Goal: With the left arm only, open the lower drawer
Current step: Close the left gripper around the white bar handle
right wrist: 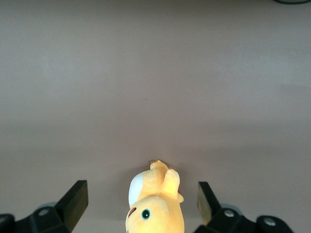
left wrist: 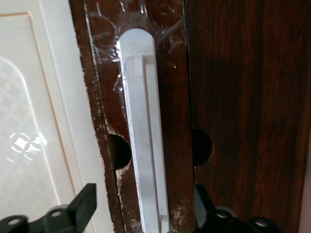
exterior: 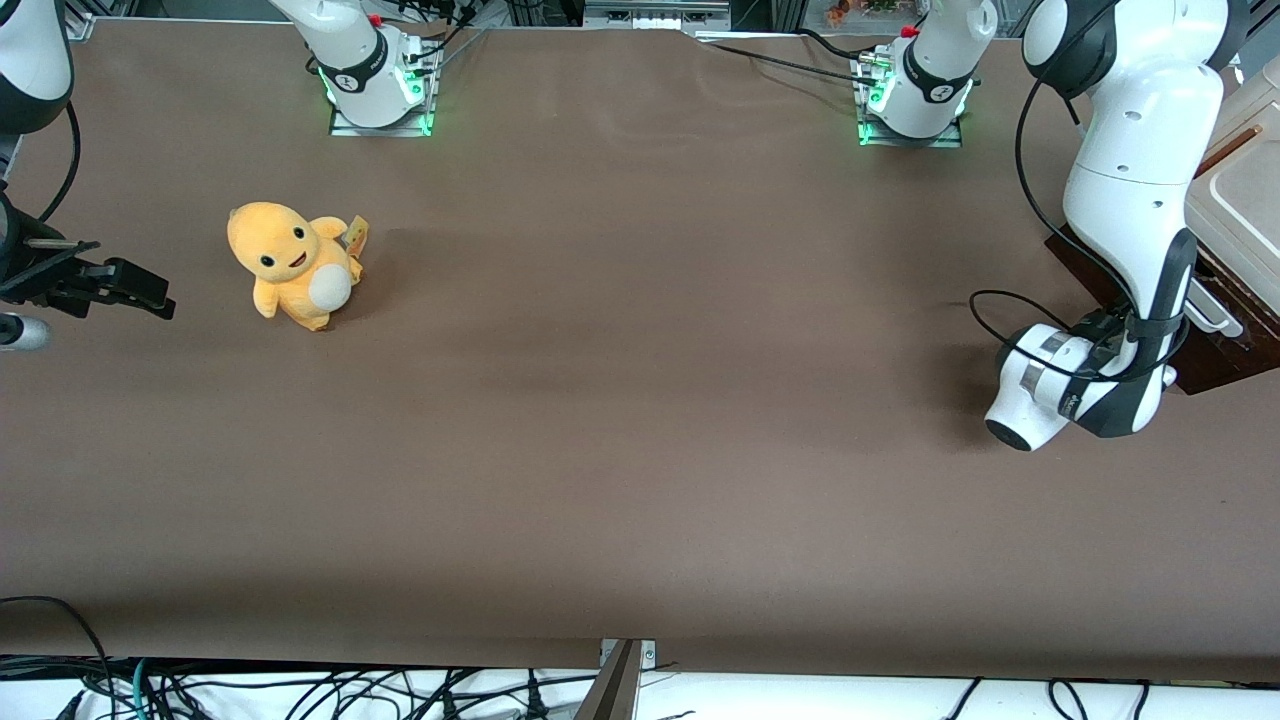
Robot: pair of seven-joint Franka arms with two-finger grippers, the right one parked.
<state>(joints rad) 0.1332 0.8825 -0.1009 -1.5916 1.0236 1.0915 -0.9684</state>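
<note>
The lower drawer's dark brown front [left wrist: 172, 97] fills the left wrist view, with its white loop handle [left wrist: 143, 126] running along it. My left gripper [left wrist: 144, 196] is open and straddles one end of the handle. One black finger [left wrist: 83, 203] is over the cream-white part and the other finger [left wrist: 204, 206] is over the brown wood; neither touches the handle. In the front view the left arm [exterior: 1130, 200] bends down to the drawer [exterior: 1225, 365] at the working arm's end of the table. The handle [exterior: 1215, 318] shows just past the wrist, which hides the gripper.
The cabinet's cream-white upper part [exterior: 1245, 190] sits above the drawer and borders it [left wrist: 34, 121]. A yellow plush toy [exterior: 295, 265] stands toward the parked arm's end of the brown table [exterior: 640, 400]. Two arm bases [exterior: 915, 95] stand farthest from the camera.
</note>
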